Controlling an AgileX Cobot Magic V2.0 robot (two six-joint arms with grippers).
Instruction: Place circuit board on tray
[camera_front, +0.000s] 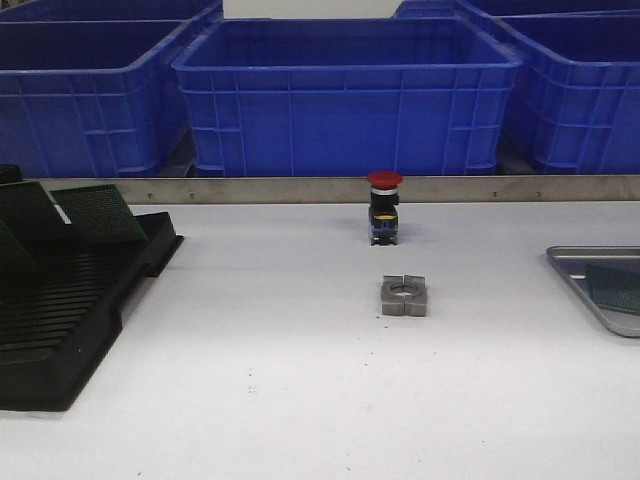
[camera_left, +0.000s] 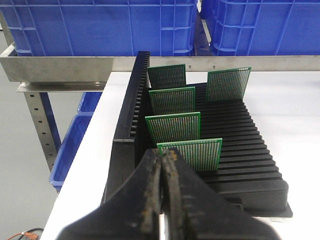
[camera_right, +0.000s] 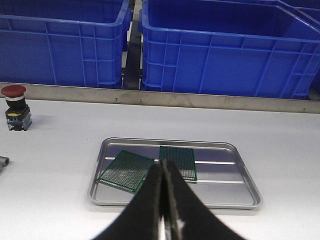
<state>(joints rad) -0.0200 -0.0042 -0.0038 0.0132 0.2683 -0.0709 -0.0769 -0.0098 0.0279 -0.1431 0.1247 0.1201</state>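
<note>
Both fingers sets are clenched empty; the left fingers (camera_left: 161, 165) may knock the thin green perforated circuit boards (camera_left: 190, 150) standing close in the black slotted plastic rack (camera_left: 240, 150), and a tilted board may miss the shallow silver metal tray (camera_right: 240, 165), which seemingly holds two.

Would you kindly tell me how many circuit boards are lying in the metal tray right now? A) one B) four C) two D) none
C: the right wrist view shows two green circuit boards lying flat in the silver tray, side by side.

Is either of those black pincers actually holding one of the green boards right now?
No. The left tool and right tool are both closed on nothing.
</note>
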